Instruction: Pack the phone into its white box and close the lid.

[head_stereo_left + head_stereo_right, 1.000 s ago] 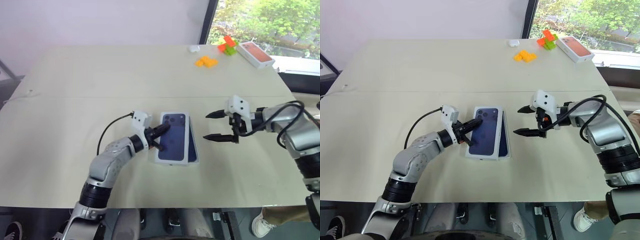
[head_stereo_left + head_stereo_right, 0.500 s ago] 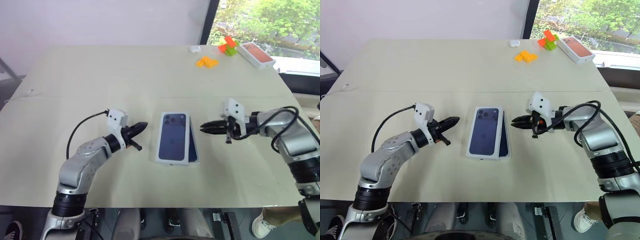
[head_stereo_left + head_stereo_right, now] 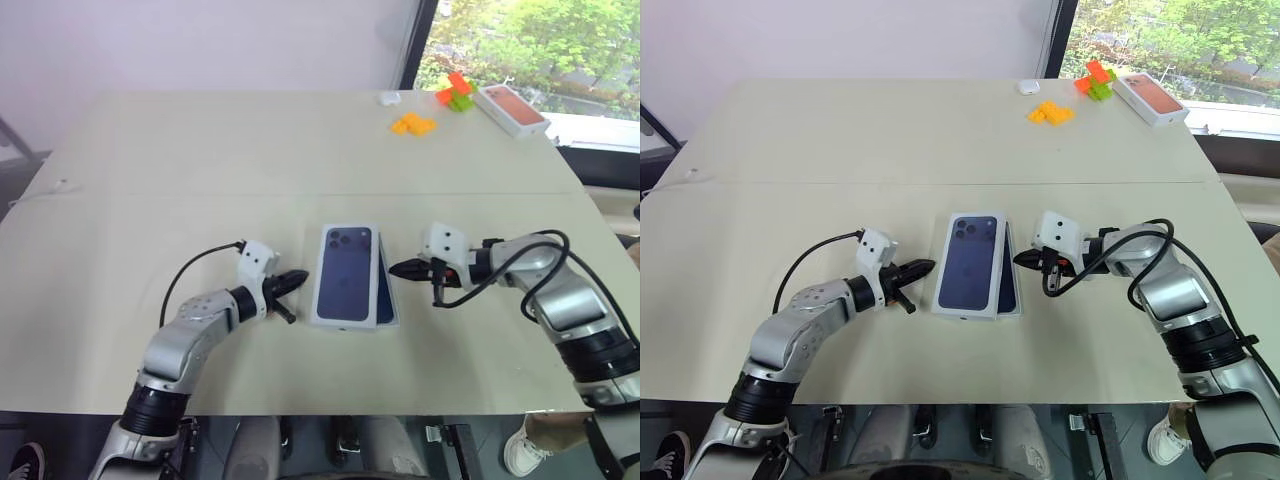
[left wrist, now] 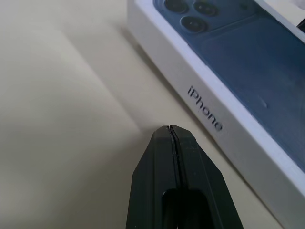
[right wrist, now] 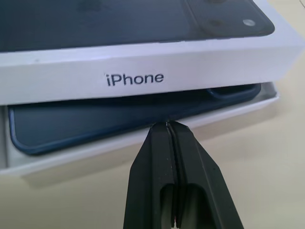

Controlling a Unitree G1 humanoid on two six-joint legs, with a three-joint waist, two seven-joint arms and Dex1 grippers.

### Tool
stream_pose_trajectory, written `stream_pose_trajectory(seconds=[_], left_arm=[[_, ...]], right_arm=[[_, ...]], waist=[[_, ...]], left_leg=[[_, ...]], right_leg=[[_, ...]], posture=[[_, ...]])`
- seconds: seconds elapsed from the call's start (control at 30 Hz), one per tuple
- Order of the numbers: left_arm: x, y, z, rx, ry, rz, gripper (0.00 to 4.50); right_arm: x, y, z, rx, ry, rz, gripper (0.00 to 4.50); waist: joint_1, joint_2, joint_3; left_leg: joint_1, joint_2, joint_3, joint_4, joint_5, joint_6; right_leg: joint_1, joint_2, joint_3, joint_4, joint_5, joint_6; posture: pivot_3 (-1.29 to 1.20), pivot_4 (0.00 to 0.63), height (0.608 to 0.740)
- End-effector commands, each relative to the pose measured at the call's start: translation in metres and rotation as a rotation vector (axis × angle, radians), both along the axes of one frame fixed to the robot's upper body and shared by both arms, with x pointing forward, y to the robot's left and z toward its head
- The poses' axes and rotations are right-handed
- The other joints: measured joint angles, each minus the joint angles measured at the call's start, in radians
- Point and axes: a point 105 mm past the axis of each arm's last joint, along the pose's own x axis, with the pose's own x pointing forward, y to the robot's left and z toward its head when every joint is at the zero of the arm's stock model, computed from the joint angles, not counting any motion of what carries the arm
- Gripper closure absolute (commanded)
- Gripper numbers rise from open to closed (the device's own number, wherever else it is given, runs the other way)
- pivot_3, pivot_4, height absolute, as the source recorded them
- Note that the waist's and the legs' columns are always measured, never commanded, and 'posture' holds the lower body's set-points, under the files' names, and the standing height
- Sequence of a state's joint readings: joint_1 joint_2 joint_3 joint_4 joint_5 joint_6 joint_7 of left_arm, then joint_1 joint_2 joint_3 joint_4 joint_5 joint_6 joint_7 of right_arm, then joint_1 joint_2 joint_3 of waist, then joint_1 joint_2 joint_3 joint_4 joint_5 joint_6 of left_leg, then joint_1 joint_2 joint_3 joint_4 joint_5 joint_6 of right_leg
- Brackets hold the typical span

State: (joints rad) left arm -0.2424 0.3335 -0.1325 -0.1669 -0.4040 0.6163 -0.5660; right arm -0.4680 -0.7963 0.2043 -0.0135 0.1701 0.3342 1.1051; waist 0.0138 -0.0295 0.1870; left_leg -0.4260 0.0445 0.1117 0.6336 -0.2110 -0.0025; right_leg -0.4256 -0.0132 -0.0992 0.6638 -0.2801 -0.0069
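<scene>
Beige table (image 3: 200, 150); window (image 3: 520, 40) far-right, prob.

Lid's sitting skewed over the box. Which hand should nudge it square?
Probably the left hand: the lid is shifted toward it, leaving the phone and white box uncovered on the right. The right hand faces that exposed edge.

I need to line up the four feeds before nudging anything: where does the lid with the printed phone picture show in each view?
Left eye view: lid, centre, between both grippers.
Right eye view: lid, centre, same spot.
Left wrist view: lid, its long side lettered iPhone.
Right wrist view: lid, sitting askew over the phone in the white box.
Shared landmark: the lid's printed camera lenses.
</scene>
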Motion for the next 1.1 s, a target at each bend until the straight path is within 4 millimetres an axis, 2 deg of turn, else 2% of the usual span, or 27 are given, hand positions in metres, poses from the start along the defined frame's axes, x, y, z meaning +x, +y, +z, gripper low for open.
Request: stream_pose_trajectory(seconds=[0.03, 0.33, 0.53, 0.77, 0.9, 1.1], left_arm=[[-0.003, -0.015, 0.001, -0.02, -0.007, -0.047, 4.5], [-0.006, -0.031, 0.007, -0.06, -0.013, -0.084, 4.5], [-0.005, -0.038, 0.018, -0.097, -0.027, -0.087, 4.5], [0.004, -0.042, 0.019, -0.096, -0.039, -0.065, 4.5], [0.004, -0.045, 0.024, -0.104, -0.05, -0.081, 4.5], [0.004, -0.046, 0.02, -0.09, -0.046, -0.079, 4.5]], right_arm=[[0.004, 0.005, 0.013, 0.017, -0.056, -0.001, 4.47], [0.012, 0.001, 0.016, 0.008, -0.091, -0.026, 4.47], [0.019, -0.007, 0.018, -0.008, -0.104, -0.052, 4.47], [0.022, -0.015, 0.013, -0.052, -0.111, -0.057, 4.47], [0.031, -0.024, 0.014, -0.07, -0.144, -0.104, 4.47], [0.038, -0.018, 0.016, -0.05, -0.173, -0.125, 4.47]], waist=[[0.0, 0.0, 0.0], [0.0, 0.0, 0.0], [0.0, 0.0, 0.0], [0.0, 0.0, 0.0], [-0.001, 0.0, 0.0], [-0.001, 0.0, 0.0]], left_leg=[[0.0, 0.0, 0.0, 0.0, 0.0, 0.0], [0.0, 0.0, 0.0, 0.001, 0.0, 0.0], [0.0, 0.0, 0.0, 0.001, 0.0, 0.0], [0.0, 0.0, 0.0, 0.002, 0.0, 0.0], [0.0, 0.0, 0.0, 0.002, 0.0, 0.0], [0.0, 0.0, 0.0, 0.002, 0.0, 0.0]], right_leg=[[0.0, 0.0, 0.0, 0.0, 0.0, 0.0], [0.0, 0.0, 0.0, 0.0, 0.0, 0.0], [0.0, 0.0, 0.0, 0.001, 0.0, 0.0], [0.001, 0.0, 0.0, 0.001, 0.0, 0.0], [0.001, 0.0, 0.0, 0.001, 0.0, 0.0], [0.001, 0.0, 0.0, 0.002, 0.001, -0.001]], posture=[[0.0, 0.15, 0.737], [0.0, 0.15, 0.737], [0.0, 0.15, 0.737], [0.0, 0.15, 0.737], [0.0, 0.15, 0.737], [0.0, 0.15, 0.737]])
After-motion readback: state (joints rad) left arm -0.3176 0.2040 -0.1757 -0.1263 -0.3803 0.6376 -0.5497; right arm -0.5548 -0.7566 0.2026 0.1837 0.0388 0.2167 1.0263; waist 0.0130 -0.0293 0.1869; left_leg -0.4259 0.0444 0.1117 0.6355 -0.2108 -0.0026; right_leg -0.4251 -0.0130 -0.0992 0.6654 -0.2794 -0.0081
